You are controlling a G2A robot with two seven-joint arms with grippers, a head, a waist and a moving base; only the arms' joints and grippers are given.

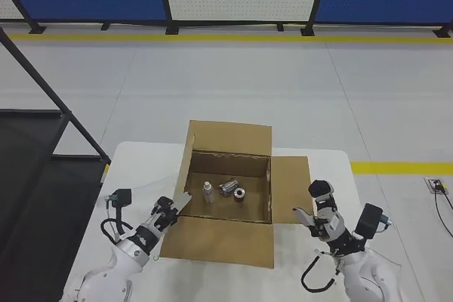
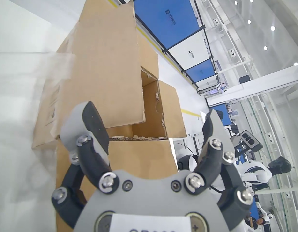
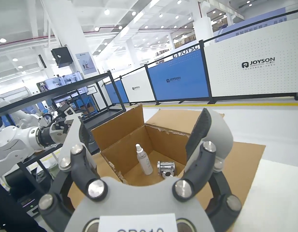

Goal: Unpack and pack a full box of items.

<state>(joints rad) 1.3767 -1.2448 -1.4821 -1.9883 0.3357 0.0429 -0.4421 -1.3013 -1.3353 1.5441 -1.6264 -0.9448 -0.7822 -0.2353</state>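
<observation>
Box (image 1: pixel 230 137): on the table (image 1: pixel 143 174), open, flaps spread.
Contents: bottle (image 1: pixel 208 192) upright; metal parts (image 1: pixel 228 186) lying just beside it.
Left gripper (image 2: pixel 150 112): fingers spread wide, holding nothing; at the box's left flap, contact cannot be told.
Right gripper (image 3: pixel 140 117): fingers spread wide, holding nothing; near the right flap.

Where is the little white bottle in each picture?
Top view: the white bottle stands inside the open cardboard box, beside a metal part.
Right wrist view: the bottle stands upright on the box floor, next to the metal part.
Left wrist view: the box's outer wall hides the inside where the bottle stands.
Shared landmark: the cardboard box with its flaps open.
</observation>
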